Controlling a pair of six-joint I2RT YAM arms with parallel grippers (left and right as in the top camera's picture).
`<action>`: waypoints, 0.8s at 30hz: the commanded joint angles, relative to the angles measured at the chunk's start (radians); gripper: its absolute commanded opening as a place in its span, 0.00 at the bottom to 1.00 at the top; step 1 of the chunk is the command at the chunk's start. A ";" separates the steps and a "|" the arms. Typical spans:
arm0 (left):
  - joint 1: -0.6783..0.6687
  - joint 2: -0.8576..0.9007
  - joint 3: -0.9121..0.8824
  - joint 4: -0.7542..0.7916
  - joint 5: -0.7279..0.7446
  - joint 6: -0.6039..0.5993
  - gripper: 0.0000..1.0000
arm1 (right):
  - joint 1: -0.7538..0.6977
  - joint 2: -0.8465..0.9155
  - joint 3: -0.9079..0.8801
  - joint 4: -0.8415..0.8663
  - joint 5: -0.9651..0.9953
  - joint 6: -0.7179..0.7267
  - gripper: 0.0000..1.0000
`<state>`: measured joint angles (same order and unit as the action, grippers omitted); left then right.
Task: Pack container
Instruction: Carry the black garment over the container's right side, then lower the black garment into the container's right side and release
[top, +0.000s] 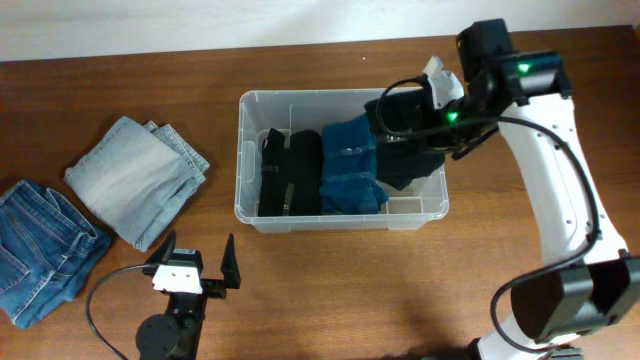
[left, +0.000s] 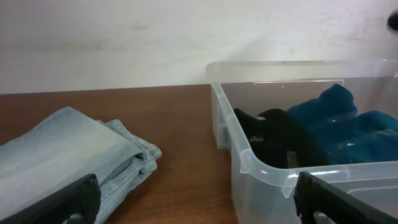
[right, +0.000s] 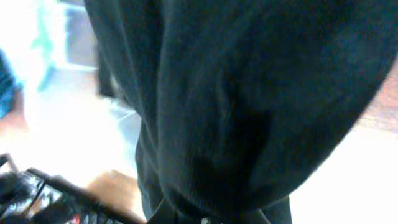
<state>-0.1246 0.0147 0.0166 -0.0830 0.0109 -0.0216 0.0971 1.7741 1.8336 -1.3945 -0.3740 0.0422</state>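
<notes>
The clear plastic container (top: 250, 150) sits mid-table and holds folded black trousers (top: 290, 170) at its left and a folded teal-blue garment (top: 350, 165) in the middle. It also shows in the left wrist view (left: 261, 168). My right gripper (top: 432, 105) is shut on a dark garment (top: 405, 145) that hangs over the container's right part. That garment (right: 249, 93) fills the right wrist view and hides the fingers. My left gripper (top: 200, 265) is open and empty, near the table's front edge, in front of the container's left corner.
Folded light blue jeans (top: 135, 175) lie left of the container, also in the left wrist view (left: 68, 155). Mid-blue jeans (top: 35, 245) lie at the far left edge. A white wall runs behind the table.
</notes>
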 joint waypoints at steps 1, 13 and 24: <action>0.005 -0.008 -0.008 0.000 -0.007 0.015 1.00 | 0.001 0.002 -0.089 0.056 0.069 0.072 0.08; 0.005 -0.008 -0.008 0.000 -0.007 0.015 1.00 | 0.002 0.002 -0.363 0.321 0.073 0.072 0.08; 0.005 -0.008 -0.008 0.000 -0.007 0.015 1.00 | 0.062 0.002 -0.375 0.341 0.208 0.070 0.32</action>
<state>-0.1246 0.0147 0.0166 -0.0830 0.0109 -0.0216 0.1207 1.7786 1.4624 -1.0607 -0.2310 0.1089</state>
